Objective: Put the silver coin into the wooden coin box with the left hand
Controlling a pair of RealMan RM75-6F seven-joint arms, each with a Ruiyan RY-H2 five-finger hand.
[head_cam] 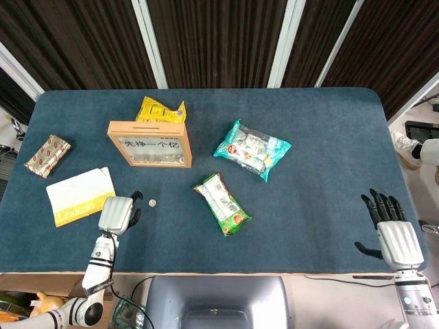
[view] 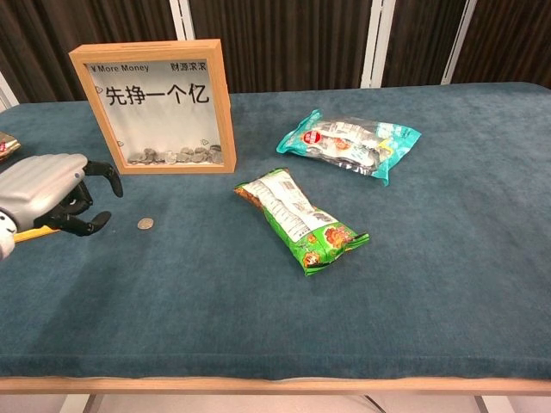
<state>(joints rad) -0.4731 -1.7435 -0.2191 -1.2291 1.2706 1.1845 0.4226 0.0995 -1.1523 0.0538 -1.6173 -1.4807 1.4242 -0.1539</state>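
Note:
A small silver coin [head_cam: 152, 203] [view: 145, 224] lies flat on the blue table, in front of the wooden coin box [head_cam: 149, 144] [view: 155, 106]. The box stands upright with a glass front, printed characters and several coins at its bottom. My left hand [head_cam: 117, 214] [view: 53, 194] hovers just left of the coin with fingers curled and apart, holding nothing. A short gap separates its fingertips from the coin. My right hand [head_cam: 393, 229] hovers above the table's near right edge, fingers spread and empty; the chest view does not show it.
A green snack bag [head_cam: 221, 203] [view: 300, 218] lies right of the coin. A teal snack bag [head_cam: 252, 149] [view: 349, 142] sits further back. A yellow packet [head_cam: 160, 110] lies behind the box. A white-yellow pack [head_cam: 79, 194] and a small red-patterned packet [head_cam: 47, 155] lie at left.

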